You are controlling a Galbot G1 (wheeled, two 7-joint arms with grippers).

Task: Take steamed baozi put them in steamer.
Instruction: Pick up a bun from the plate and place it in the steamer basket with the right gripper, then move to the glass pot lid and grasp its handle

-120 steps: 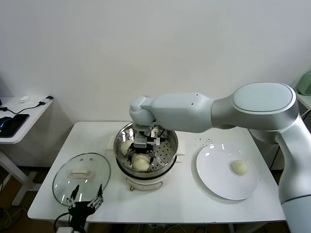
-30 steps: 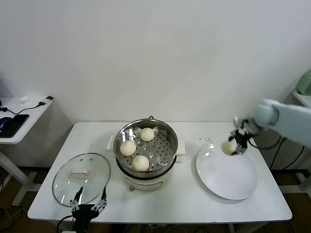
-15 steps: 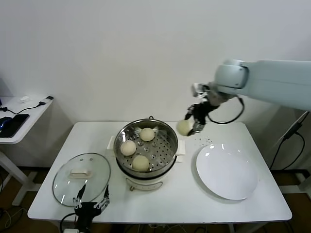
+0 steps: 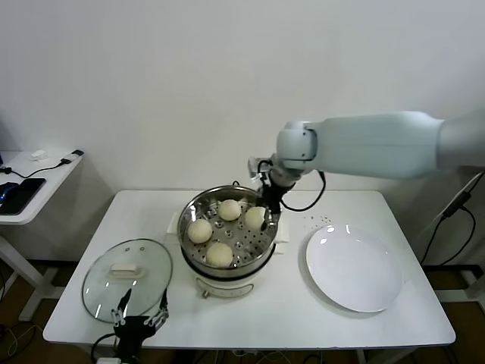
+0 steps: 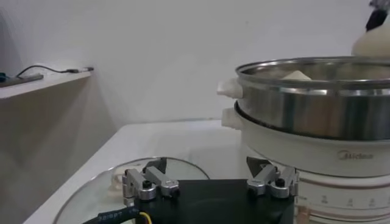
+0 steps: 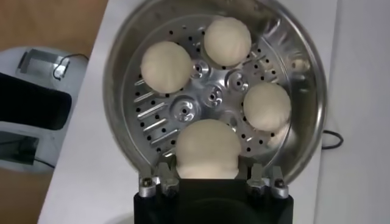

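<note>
White table (image 4: 288, 303): right claw (image 4: 265, 214) holds baozi (image 4: 255, 218) over steamer (image 4: 195, 206).

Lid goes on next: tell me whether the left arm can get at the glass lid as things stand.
Probably yes. The left tool hangs open just off the glass lid's near edge, nothing between them, and the white knob is uncovered.

Pale grey-white right arm (image 4: 379, 144) — smooth, rounded shells
Black cable at its wrist; left gripper (image 5: 207, 182) black, metal finger links.
</note>
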